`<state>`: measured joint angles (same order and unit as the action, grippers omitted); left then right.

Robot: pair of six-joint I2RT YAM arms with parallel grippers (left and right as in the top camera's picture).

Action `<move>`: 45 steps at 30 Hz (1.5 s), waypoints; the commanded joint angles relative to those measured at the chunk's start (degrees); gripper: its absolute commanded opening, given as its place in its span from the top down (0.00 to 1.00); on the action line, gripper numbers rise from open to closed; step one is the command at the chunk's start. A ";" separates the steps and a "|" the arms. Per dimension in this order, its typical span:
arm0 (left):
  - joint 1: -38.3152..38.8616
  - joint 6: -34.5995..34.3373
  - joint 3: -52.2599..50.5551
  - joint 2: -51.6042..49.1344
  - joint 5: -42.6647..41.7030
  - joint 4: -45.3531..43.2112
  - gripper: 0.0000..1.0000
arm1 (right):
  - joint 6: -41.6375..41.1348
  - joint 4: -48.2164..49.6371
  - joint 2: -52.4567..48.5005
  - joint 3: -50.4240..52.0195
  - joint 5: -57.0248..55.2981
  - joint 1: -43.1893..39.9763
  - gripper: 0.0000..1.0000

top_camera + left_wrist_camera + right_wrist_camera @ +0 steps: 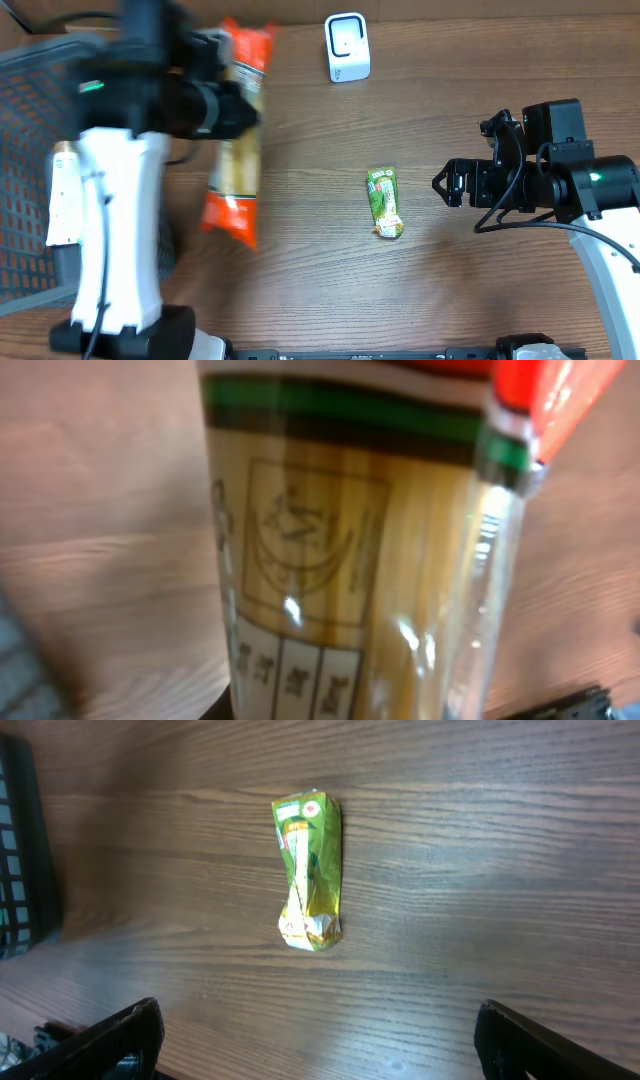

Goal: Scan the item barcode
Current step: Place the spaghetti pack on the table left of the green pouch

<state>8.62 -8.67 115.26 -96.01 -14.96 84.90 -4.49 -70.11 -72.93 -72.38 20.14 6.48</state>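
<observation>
Pasta packet hangs pinched in the left gripper; the right gripper gapes empty. Lay it on the table, left of the small sachet.

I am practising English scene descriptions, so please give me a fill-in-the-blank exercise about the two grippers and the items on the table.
The left gripper is shut on the spaghetti packet, whose ends are ____.
The right gripper stands ____ and holds nothing.
The small sachet lying on the table between the arms is ____.
The scanner near the table's far edge is ____.
Missing words: orange, open, green, white.
</observation>
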 commanded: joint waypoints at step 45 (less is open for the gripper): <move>12.66 -25.79 -46.31 28.11 21.38 -20.59 0.00 | 0.07 0.17 0.15 -0.33 0.07 0.31 0.00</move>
<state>21.65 -36.32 67.77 -71.68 2.24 62.85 -4.47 -70.13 -72.93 -72.38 20.12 6.48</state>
